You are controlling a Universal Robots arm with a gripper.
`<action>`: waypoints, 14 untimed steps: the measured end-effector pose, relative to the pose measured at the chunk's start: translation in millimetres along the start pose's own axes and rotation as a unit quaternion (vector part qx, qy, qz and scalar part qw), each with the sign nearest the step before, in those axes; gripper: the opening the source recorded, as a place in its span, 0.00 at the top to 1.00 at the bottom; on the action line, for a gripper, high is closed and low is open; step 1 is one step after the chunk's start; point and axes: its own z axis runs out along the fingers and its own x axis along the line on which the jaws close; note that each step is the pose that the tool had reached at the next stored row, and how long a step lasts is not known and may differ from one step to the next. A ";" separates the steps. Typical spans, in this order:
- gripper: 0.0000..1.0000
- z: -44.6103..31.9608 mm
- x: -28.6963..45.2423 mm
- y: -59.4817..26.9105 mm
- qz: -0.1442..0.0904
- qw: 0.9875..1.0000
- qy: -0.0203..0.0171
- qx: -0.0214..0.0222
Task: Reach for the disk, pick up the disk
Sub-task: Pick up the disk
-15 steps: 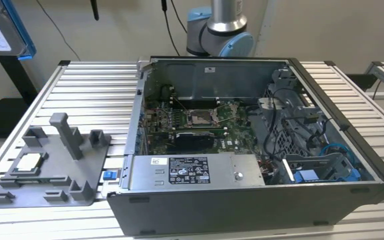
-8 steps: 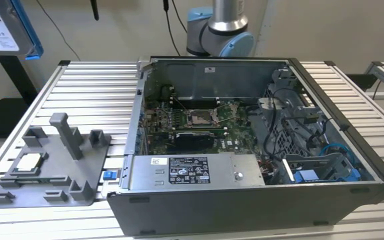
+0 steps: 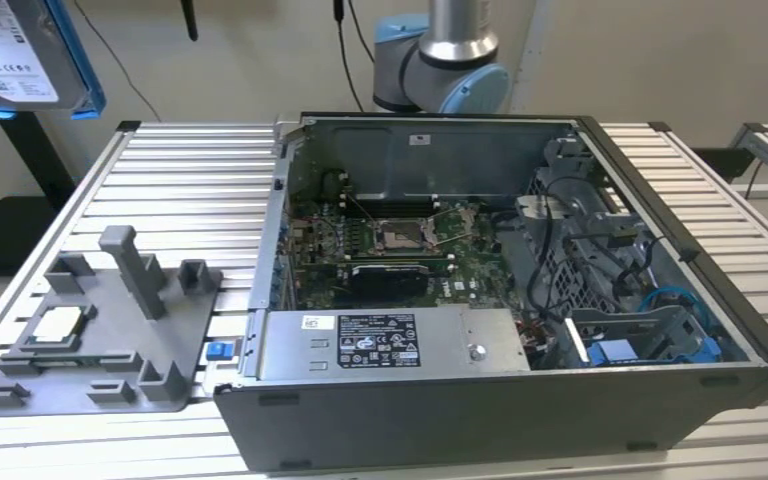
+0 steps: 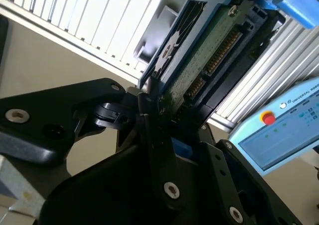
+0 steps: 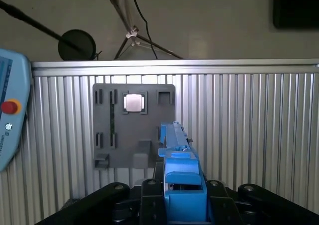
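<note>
The disk hangs in the air at the exterior view's top left, high above the table: a silver drive with a white label in a bright blue bracket. In the second wrist view its green circuit-board underside faces the camera, and my gripper is shut on its lower end with black fingers against its sides. The first wrist view looks along the disk's blue bracket edge, which stands between the gripper's black fingers above the table.
An open computer case holding a grey box with a black-and-white label sits on the slatted table. A grey fixture plate carries a small silver chip. A teach pendant lies beside the table.
</note>
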 end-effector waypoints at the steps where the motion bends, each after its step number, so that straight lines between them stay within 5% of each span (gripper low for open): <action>1: 1.00 0.1 -0.1 -1.9 0.000 1.000 0.000 0.000; 14: 1.00 0.5 -0.9 -26.0 0.000 1.000 0.000 0.000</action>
